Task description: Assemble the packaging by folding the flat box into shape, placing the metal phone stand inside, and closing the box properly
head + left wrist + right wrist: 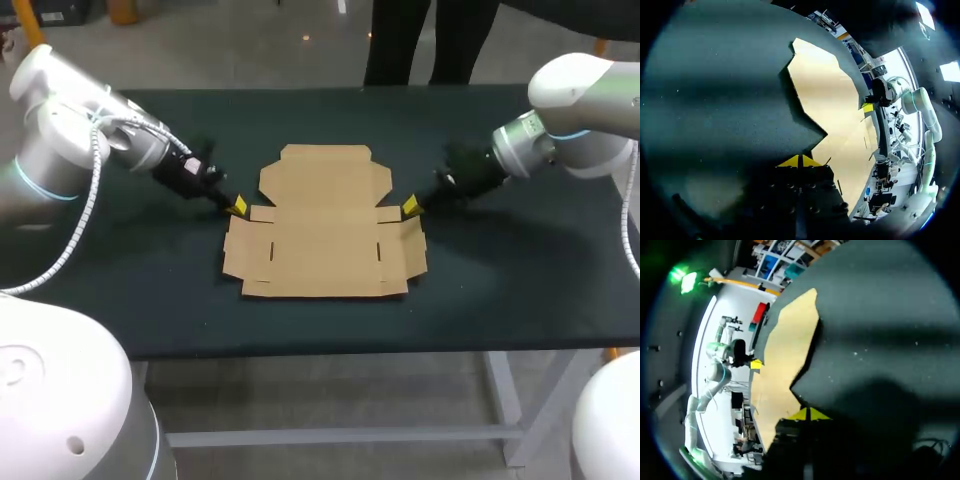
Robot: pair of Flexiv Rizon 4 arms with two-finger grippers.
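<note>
While the flat box [325, 225] lies unfolded on the bench [130, 280], left claw [238, 206] and right claw [410, 207] (both pressed together) flank it; every step remains.

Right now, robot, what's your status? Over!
Left gripper shut, left of flat brown cardboard box. Right gripper shut, right of it. Box unfolded, nothing on it.

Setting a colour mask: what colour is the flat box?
Plain tan flat box, best in head view.

Left pincer [238, 206] closed, right pincer [410, 207] closed, both angled inward
</note>
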